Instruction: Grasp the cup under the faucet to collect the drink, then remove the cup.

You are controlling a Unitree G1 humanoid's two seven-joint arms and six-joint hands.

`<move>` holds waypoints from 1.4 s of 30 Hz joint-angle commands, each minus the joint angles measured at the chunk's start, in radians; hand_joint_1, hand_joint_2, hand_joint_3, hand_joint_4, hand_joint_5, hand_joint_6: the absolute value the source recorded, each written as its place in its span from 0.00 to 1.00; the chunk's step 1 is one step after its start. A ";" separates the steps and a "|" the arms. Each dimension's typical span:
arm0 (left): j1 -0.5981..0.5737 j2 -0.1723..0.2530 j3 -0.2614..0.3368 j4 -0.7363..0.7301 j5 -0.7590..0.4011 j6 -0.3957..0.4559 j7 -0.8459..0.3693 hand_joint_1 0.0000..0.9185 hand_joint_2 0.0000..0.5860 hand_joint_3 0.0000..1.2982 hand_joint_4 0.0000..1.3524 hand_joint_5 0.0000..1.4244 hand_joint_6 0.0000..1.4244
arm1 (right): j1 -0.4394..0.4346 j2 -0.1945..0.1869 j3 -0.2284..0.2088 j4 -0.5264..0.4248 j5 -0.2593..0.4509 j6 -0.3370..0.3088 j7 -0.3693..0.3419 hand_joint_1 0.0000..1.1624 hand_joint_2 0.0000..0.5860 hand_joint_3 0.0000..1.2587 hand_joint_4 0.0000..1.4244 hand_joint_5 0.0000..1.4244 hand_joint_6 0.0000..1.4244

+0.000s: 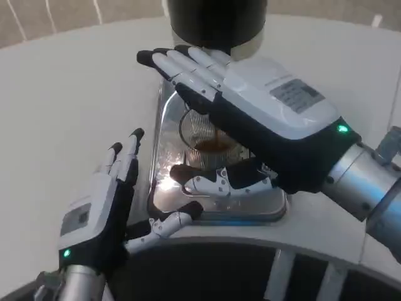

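Note:
A clear ribbed cup with brown drink in it stands on the shiny metal drip tray, below the black dispenser. My right hand reaches in from the right and covers much of the cup. Its fingers stretch straight out past the cup's far side, and its thumb lies along the near side. The fingers are not curled around the cup. My left hand lies left of the tray with its fingers apart and holds nothing. Its thumb points at the tray's front left corner.
The white round table spreads out to the left and behind. Its curved front edge runs just below the tray, with dark floor beyond it. The dispenser body stands close behind the cup.

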 commanded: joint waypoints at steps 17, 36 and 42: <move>-0.086 -0.018 -0.016 0.116 -0.041 -0.064 0.008 0.21 0.09 0.00 0.00 0.00 0.07 | 0.091 0.091 -0.019 -0.037 -0.032 0.032 -0.032 0.65 0.61 0.00 0.00 0.00 0.00; -0.090 -0.020 -0.041 0.113 -0.038 -0.080 0.014 0.15 0.09 0.00 0.00 0.01 0.07 | 0.364 0.393 -0.109 -0.184 -0.006 0.162 -0.324 0.65 0.61 0.00 0.00 0.00 0.00; -0.101 -0.033 -0.037 0.136 -0.061 -0.092 0.010 0.15 0.09 0.00 0.00 0.01 0.06 | 0.442 0.369 -0.081 -0.258 -0.082 0.156 -0.306 0.65 0.61 0.00 0.00 0.00 0.00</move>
